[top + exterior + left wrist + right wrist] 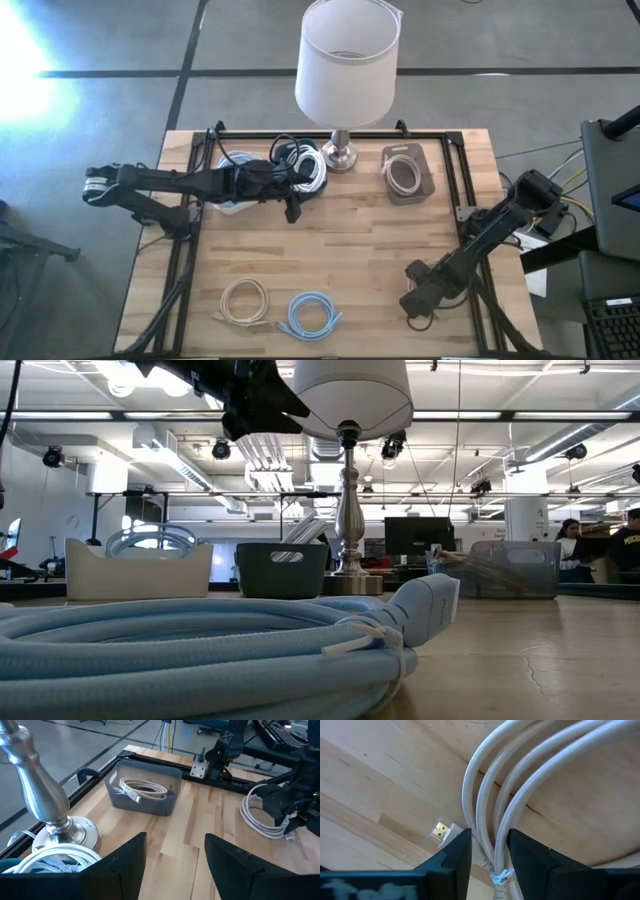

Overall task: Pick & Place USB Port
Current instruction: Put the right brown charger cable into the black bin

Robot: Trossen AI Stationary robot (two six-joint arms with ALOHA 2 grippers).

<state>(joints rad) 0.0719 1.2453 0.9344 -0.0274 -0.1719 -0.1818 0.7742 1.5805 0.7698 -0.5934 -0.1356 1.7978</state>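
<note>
— Right gripper [489,842]?
— Low over table [370,250], front right; fingers part open around strands of coiled white USB cable [487,795], gold plug [439,831] just beside.
— Left gripper [175,847]?
— Near lamp base [65,832], fingers half open.

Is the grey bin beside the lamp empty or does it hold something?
Not empty: the grey bin holds one coiled white cable, seen in the high and left wrist views.

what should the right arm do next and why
Probably close the right pincer on the cable: its fingers are still part open around strands of the white cable, and the coil lies on the table, away from the gray bin.
</note>
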